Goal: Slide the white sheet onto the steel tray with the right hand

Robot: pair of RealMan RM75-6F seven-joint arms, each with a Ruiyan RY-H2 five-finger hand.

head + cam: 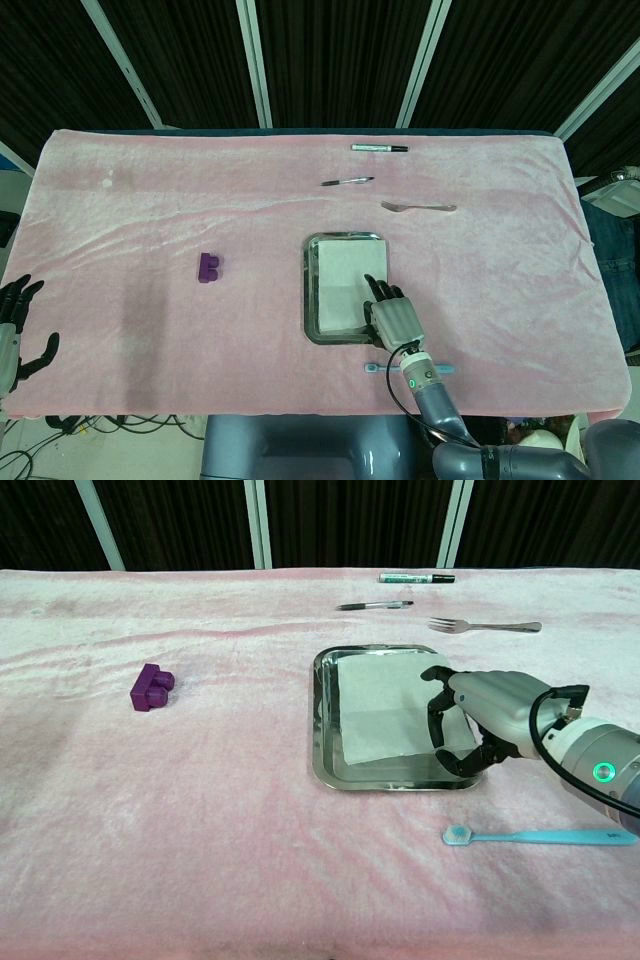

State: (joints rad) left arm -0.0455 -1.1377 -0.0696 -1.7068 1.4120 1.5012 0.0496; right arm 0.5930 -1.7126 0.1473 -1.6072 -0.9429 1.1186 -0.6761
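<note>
White sheet: laid flat inside the steel tray, its long axis running from the near edge of the table toward the far edge, slightly skewed so that its near edge slants; its far edge is set close to the tray's far rim.
Steel tray: a rounded rectangle on the pink cloth, long axis also near-to-far; only the sheet is held in it, with a strip of bare metal seen along the near rim and the left wall.
Right hand: placed over the tray's near right corner, fingers curled downward; fingertips are seen at the sheet's right part, but whether they press on it cannot be told. Nothing is grasped.
Left hand: seen at the table's left edge in the head view, fingers spread, nothing held.
Toothbrush: laid on the cloth just nearer than the tray, crosswise.
Purple block: well apart, to the left of the tray.
Fork, pen, marker: lined up beyond the tray, toward the far edge.
</note>
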